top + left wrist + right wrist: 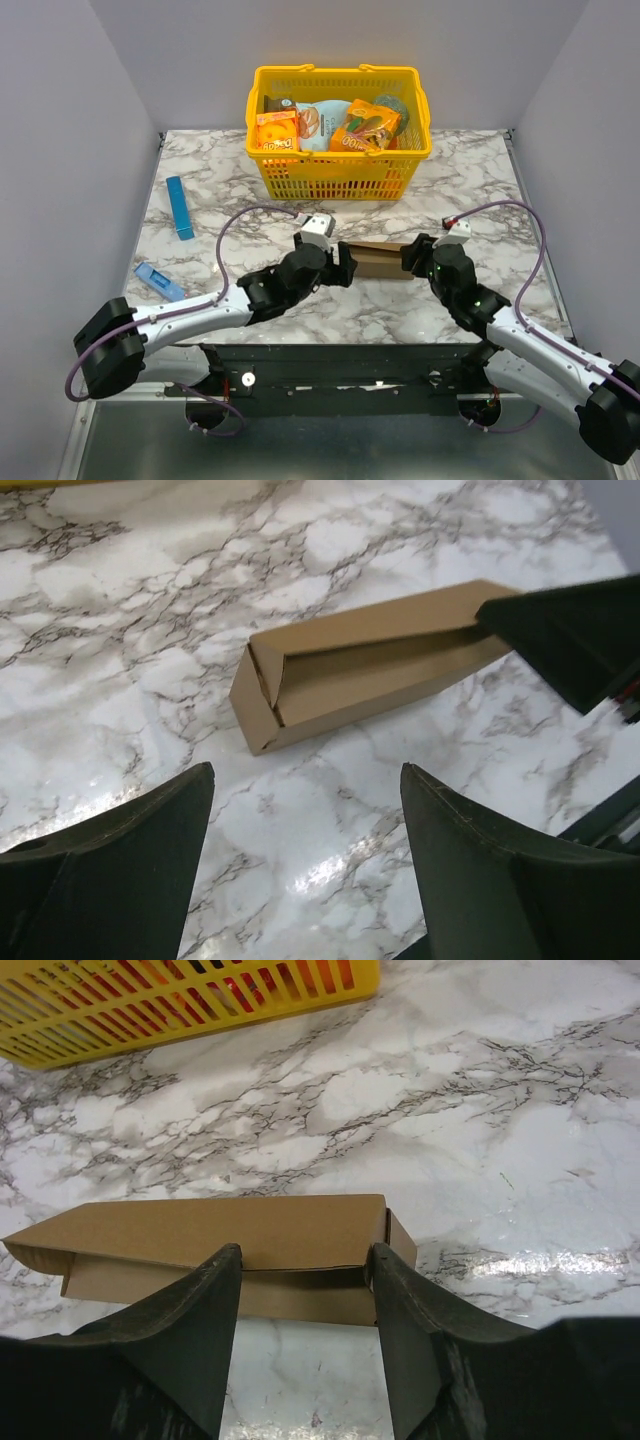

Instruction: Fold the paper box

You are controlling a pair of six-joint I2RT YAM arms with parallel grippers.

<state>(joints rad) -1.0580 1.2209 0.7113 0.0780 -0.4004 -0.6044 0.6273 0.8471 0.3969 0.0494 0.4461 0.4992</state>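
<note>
Left arm (190, 315) and right arm (525, 335) are showing black joint housings and pale grey link tubes. Purple cables (228, 238) are arcing off each wrist. Green lights (480, 297) are glowing on right arm. Left gripper (305, 772): fingers (130, 870) are looking matt black, wedge-shaped.

A: Centre of frame?
B: Brown paper box (378, 258) flat on the marble table (480, 180); left gripper (343, 268) by its left end, right gripper (408, 258) at its right end.
A: Elsewhere?
B: Upper centre, yellow basket (340, 172) holding orange snack packs (365, 125); left of frame, slim blue box (180, 208)
</note>
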